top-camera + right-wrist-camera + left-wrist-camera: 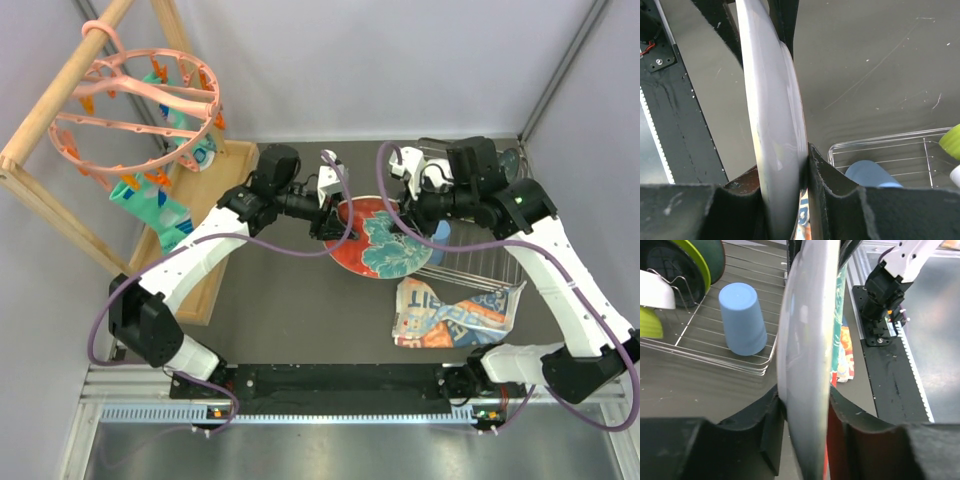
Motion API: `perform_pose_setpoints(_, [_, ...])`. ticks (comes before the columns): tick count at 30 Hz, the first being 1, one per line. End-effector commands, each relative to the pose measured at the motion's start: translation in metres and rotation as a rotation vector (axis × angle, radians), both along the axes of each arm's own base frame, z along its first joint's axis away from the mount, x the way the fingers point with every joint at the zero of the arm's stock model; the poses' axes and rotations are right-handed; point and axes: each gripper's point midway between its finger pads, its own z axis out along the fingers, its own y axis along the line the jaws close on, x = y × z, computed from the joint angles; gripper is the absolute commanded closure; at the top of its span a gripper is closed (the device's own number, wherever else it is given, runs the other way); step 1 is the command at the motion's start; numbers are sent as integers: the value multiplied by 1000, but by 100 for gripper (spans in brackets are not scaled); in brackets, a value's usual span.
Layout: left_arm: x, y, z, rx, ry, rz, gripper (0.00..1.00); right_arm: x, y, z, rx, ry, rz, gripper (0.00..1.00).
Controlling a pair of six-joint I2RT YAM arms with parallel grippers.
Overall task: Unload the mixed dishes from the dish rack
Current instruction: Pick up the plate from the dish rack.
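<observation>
A red-rimmed plate [380, 240] with a teal flower pattern hangs above the table, left of the wire dish rack [470, 262]. My left gripper [335, 222] is closing on its left rim and my right gripper [410, 215] is shut on its right rim. In the left wrist view the plate [805, 340] stands edge-on between the pads of the gripper [805, 405]. The right wrist view shows the plate [770, 100] likewise in its gripper [785, 180]. The rack [705, 351] holds a light blue cup [742, 317], a lime-green plate [695, 260], a dark teal plate [716, 260], a white bowl [655, 290] and a lime-green piece [649, 322].
A crumpled printed packet [455, 310] lies on the table in front of the rack. A wooden frame with a pink ring of clips [140, 100] stands at the back left, with its board along the table's left side.
</observation>
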Motion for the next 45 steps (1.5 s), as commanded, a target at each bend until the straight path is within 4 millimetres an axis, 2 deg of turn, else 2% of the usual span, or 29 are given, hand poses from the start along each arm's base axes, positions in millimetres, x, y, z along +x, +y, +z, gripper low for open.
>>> perform_pose_setpoints(1, [-10,-6,20,-38,-58,-53,64,5,12,61,144,-224,35,100])
perform_pose_setpoints(5, [-10,-4,22,-37,-73,-41,72,8,8,56,130,-233,17,100])
perform_pose_setpoints(10, [-14,1,25,-39,-99,-32,98,10,6,50,109,-238,4,100])
perform_pose_setpoints(15, [-22,6,26,-49,-115,-34,100,13,4,45,94,-241,-4,100])
perform_pose_setpoints(16, [-22,7,26,-50,-118,-34,100,14,4,44,91,-241,-8,97])
perform_pose_setpoints(18, [-25,8,29,-60,-124,-41,100,15,4,43,88,-240,-9,84])
perform_pose_setpoints(20, [-29,9,31,-67,-120,-53,100,15,3,43,85,-242,-13,80])
perform_pose_setpoints(21, [-30,10,31,-71,-118,-55,100,16,3,42,83,-241,-16,74])
perform_pose_setpoints(23, [-32,12,34,-81,-118,-63,100,17,3,39,77,-237,-17,69])
perform_pose_setpoints(27, [-32,15,37,-95,-115,-61,100,18,2,37,72,-236,-24,42])
perform_pose_setpoints(32, [-31,19,42,-106,-118,-47,100,20,1,36,70,-239,-35,29])
perform_pose_setpoints(37, [-15,22,39,-100,-120,26,100,17,0,44,85,-248,-39,22])
perform_pose_setpoints(41, [18,26,33,-86,-74,175,100,14,-6,58,100,-286,-64,21])
perform_pose_setpoints(45, [64,41,38,-134,-30,377,100,20,-17,68,92,-344,-140,21])
